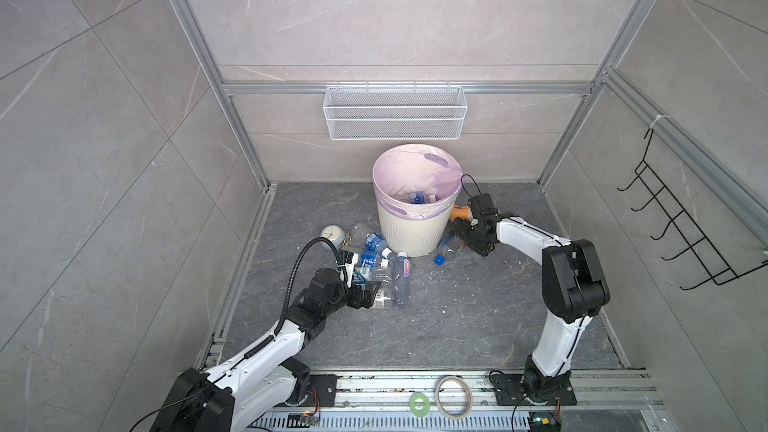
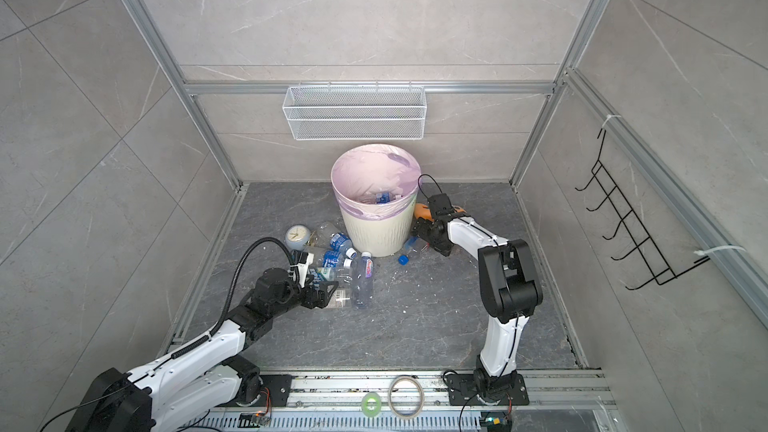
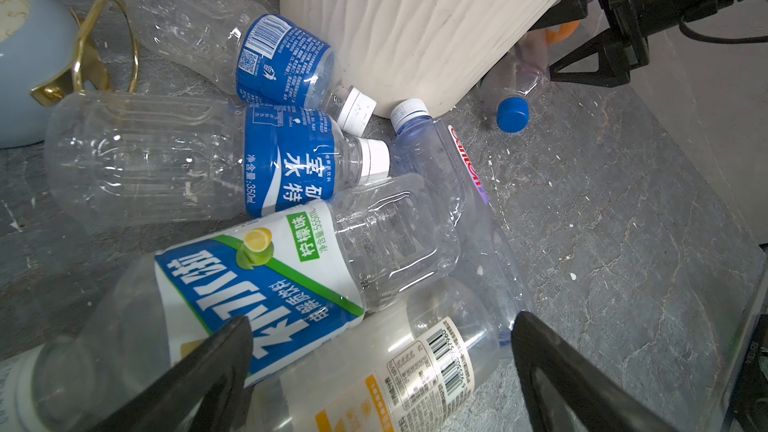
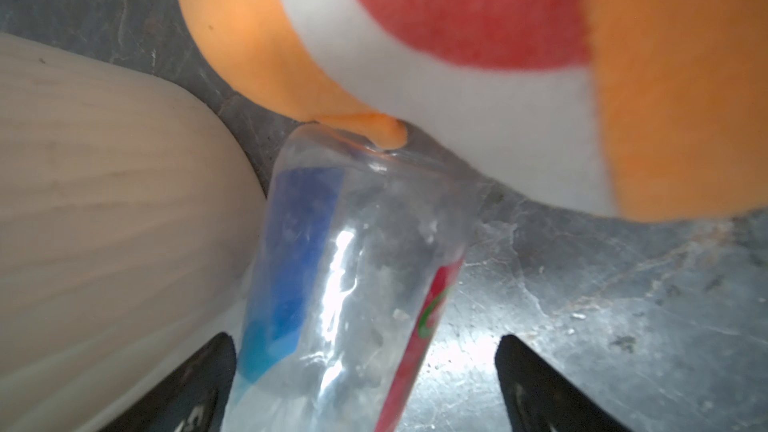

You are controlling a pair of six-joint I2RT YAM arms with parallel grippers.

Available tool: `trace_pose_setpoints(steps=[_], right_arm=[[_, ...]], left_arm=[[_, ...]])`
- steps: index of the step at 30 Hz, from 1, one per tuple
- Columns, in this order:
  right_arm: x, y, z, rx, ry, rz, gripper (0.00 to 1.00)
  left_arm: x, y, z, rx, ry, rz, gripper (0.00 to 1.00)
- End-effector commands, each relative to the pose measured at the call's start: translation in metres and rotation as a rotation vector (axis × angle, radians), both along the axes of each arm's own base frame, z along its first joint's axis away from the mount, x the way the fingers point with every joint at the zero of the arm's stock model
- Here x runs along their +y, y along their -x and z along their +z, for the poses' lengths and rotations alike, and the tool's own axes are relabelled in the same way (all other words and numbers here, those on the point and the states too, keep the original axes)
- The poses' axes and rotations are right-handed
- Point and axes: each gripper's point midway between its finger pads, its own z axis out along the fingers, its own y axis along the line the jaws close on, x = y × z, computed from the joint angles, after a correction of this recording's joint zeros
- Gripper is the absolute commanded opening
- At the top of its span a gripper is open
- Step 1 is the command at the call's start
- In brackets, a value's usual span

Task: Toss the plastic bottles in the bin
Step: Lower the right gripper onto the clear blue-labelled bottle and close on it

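Several plastic bottles lie in a heap left of the bin, among them two blue-labelled ones and a tall one with red lettering. My left gripper stands open low over the heap's near end, its jaws either side of a bottle with a barcode label and next to a lemon-labelled bottle. Right of the bin, my right gripper is open around a blue-capped bottle that lies against the bin wall. More bottles lie inside the bin.
A pale-blue clock sits left of the heap. An orange plush toy lies behind the right gripper and touches the blue-capped bottle's base. A wire mesh basket hangs on the back wall. Tape rolls rest on the front rail.
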Motion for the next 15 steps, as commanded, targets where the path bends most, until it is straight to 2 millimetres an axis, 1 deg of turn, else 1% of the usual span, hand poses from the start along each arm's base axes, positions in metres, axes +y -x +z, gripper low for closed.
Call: trace_pose_setpoints(steps=[1, 5, 10, 15], right_arm=[[-0.0132, 0.0173, -0.0060, 0.043, 0.070, 0.018, 0.99], [-0.0167, 0.0213, -0.0061, 0.040, 0.085, 0.023, 0.99], [-0.0148, 0.0177, -0.0048, 0.038, 0.080, 0.033, 0.99], [-0.0161, 0.0182, -0.0037, 0.034, 0.097, 0.051, 0.93]], left_arm=[[-0.0086, -0.0091, 0.0243, -0.072, 0.024, -0.027, 0.99], [-0.0088, -0.0089, 0.0235, -0.070, 0.024, -0.028, 0.99], [-0.0094, -0.0094, 0.0223, -0.065, 0.022, -0.030, 0.99], [-0.0090, -0.0093, 0.0225, -0.067, 0.022, -0.028, 0.99]])
